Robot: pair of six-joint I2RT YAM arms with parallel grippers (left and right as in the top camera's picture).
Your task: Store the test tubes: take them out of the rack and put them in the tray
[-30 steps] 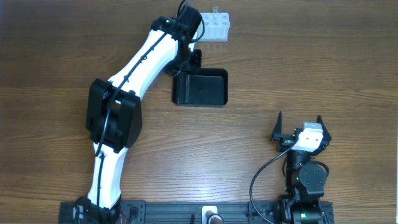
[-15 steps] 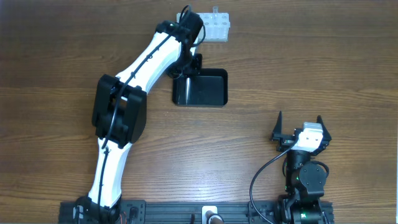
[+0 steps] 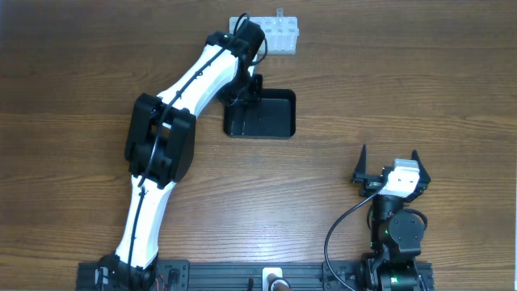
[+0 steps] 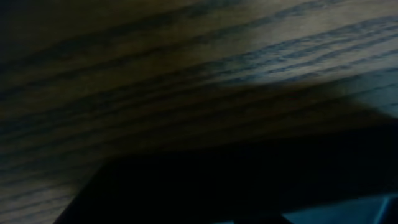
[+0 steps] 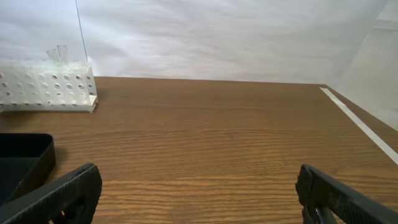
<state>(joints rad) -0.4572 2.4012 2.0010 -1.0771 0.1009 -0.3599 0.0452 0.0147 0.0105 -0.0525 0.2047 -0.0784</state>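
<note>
So here's how things sat for us. The white rack point(image 3: 273, 35) was toward the far edge of the table point(image 3: 420, 73), with some wood between it and the white backdrop point(image 5: 217, 37). A clear test tube point(image 5: 60, 53) poked up out of its top near one end. The black tray point(image 3: 275, 117) lay just in front of the rack, near it but not touching, with its long sides running parallel to that far edge.

The left arm point(image 3: 194, 81) stretched diagonally up the table from its base. The left gripper point(image 3: 252, 86) was down low at the tray's far-left corner, about where the tray and rack come closest. Its wrist camera sat really close over the wood grain with the tray's dark wall alongside. That gripper was partly open and still opening, but we honestly couldn't tell whether it carried anything.

The right arm point(image 3: 396, 226) sat folded over its own base at the near-right of the table. The right gripper point(image 3: 389, 162) pointed toward the far edge with its jaws spread wide apart.

As for room to move, a broad run of wood lay between the tray's right side and the right gripper, and another stretch sat left of the left arm. We also spotted a pale strip point(image 5: 357, 121) running along the wood near the table's right edge, well apart from the tray and rack.
</note>
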